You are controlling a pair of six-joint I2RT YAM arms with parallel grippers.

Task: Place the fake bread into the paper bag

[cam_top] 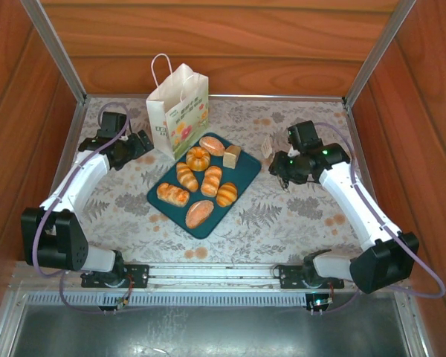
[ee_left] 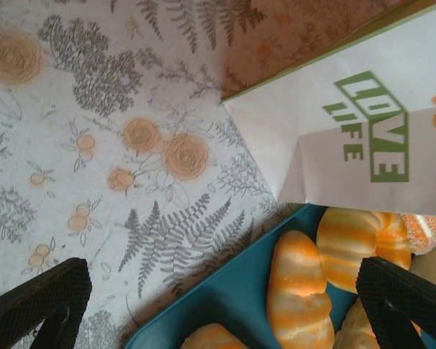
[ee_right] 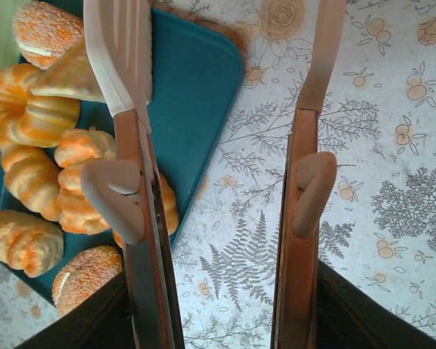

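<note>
Bread (cam_top: 201, 178) lay on the tray (cam_top: 247, 172), beside the upright bag (cam_top: 180, 111). Right hand (cam_top: 279, 167) gripped tongs (ee_right: 142, 240), spread and aimed at the tray, apparently for picking. Left hand (cam_top: 143, 143) stood open near the bag, likely to steady it.

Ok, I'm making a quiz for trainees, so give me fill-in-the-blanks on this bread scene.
The fake bread lies on the teal ___. The paper bag stands ___ at its far corner. The right claw grips a pair of ___. The left claw has its jaws wide ___.
Missing: tray, upright, tongs, open.
</note>
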